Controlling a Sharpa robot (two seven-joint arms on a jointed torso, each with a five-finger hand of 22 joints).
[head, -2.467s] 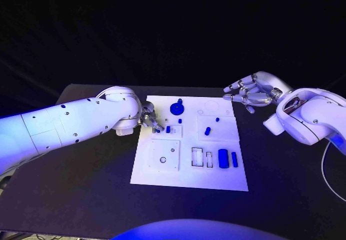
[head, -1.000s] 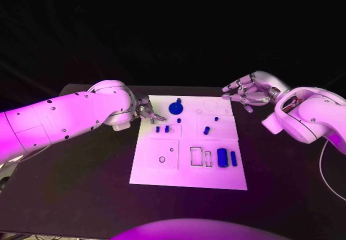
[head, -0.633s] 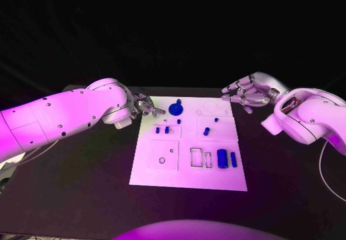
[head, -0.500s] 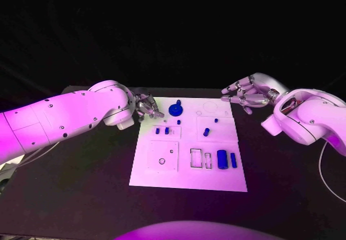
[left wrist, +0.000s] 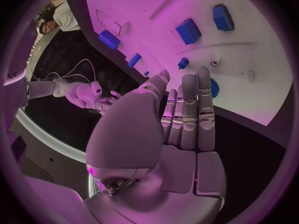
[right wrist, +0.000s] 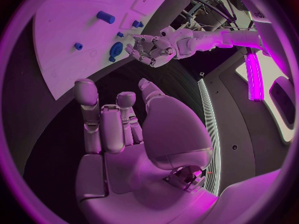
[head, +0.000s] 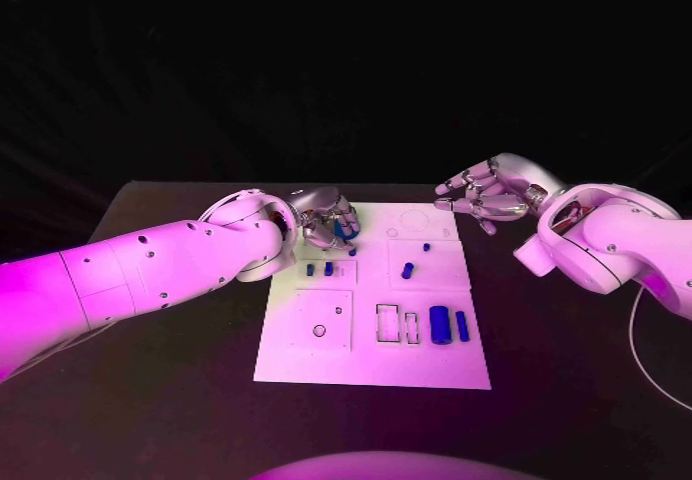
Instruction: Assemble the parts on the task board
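The white task board point(head: 375, 360) lies in the middle of the table. My left hand point(head: 329, 222) hovers over its far left corner with fingers stretched out side by side, holding nothing. The round blue part point(head: 348, 231) shows between those fingers; in the left wrist view this round part point(left wrist: 214, 87) lies just past the fingertips point(left wrist: 204, 74). Two small blue parts point(head: 320, 269) stand nearer me, a blue peg point(head: 408, 269) sits mid-board, and a thick blue cylinder point(head: 438, 324) lies beside a thinner one point(head: 462, 323). My right hand point(head: 483, 195) hangs open beyond the board's far right corner.
Empty outlined slots point(head: 392, 322) sit left of the cylinders, and a square plate with a hole point(head: 326, 320) lies on the board's left half. Black table point(head: 173, 400) surrounds the board on all sides. In the right wrist view the left hand point(right wrist: 149, 47) hangs beside the round part point(right wrist: 116, 50).
My left hand has swung from the board's left edge to above the round blue part at the far left corner. The right hand has hardly moved. The camera has shifted slightly.
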